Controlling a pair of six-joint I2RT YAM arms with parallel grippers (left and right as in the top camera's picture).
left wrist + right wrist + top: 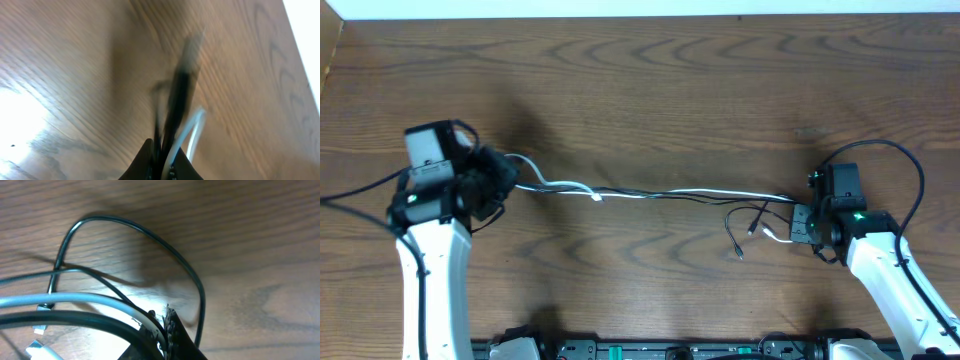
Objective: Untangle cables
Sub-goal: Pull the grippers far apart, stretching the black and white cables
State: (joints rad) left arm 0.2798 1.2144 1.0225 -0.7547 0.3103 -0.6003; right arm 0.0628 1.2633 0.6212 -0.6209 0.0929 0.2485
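On the table (640,90), left gripper (508,180) and right gripper (802,222) each clamp the cables (670,194), which lie nearly taut left-right between them, slack black loops (745,225) lying just left of the right gripper.

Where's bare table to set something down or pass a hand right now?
Free: the whole far half of the table beyond the stretched cables, and the near strip in front of them, left of centre. Crowded: the cable line from left gripper to right gripper, plus loose loops beside the right gripper.
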